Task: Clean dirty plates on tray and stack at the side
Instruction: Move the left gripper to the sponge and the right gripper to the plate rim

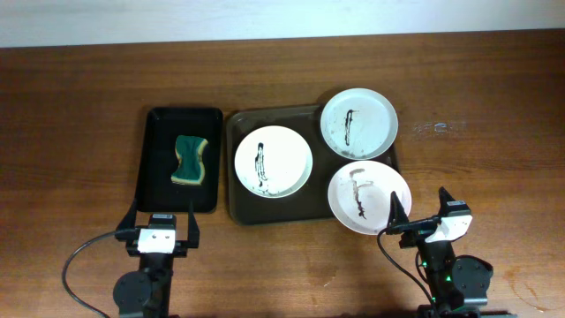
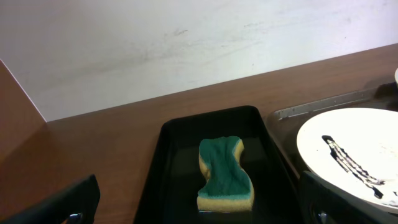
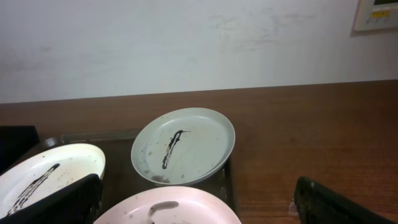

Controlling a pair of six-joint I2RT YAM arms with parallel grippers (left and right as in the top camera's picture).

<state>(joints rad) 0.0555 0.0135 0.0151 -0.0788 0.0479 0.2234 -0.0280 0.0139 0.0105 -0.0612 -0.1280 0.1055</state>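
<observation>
Three white plates with dark brown smears lie on the dark brown tray (image 1: pixel 240 210): a left plate (image 1: pixel 273 162), a far right plate (image 1: pixel 358 122) and a near right plate (image 1: pixel 369 196). The two right plates overhang the tray's rim. My left gripper (image 1: pixel 161 227) is open and empty, in front of the black tray. My right gripper (image 1: pixel 422 212) is open and empty, just right of the near right plate. The right wrist view shows the far plate (image 3: pixel 183 145), the near plate (image 3: pixel 168 208) and the left plate (image 3: pixel 50 174). The left wrist view shows the left plate (image 2: pixel 354 149).
A narrower black tray (image 1: pixel 154 190) left of the brown tray holds a green and yellow sponge (image 1: pixel 190 160), also in the left wrist view (image 2: pixel 224 175). Bare wooden table (image 1: pixel 477 115) surrounds both trays. A pale wall stands behind the table.
</observation>
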